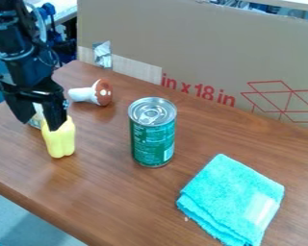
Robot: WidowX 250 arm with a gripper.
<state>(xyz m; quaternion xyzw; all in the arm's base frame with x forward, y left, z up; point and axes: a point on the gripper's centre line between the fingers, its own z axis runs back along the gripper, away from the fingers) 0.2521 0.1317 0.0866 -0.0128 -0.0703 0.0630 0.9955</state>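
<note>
At the left of the camera view, my gripper (40, 123) hangs low over the table with its fingers spread apart. One finger is in front of the upper part of a yellow pepper-shaped toy (59, 140), which stands upright; whether they touch I cannot tell. A pale object (37, 116) shows partly between the fingers, mostly hidden. Behind and to the right lies a toy mushroom (92, 93) on its side, with a white stem and a brown spotted cap. A green can (152, 139) with a silver top stands upright near the middle. At the lower right lies a folded turquoise cloth (232, 199).
The brown wooden table (111, 206) has its front edge running diagonally across the lower left. A large cardboard panel (201, 48) with red print stands along the back edge, with a silver piece of tape (102, 54) on it near its left end.
</note>
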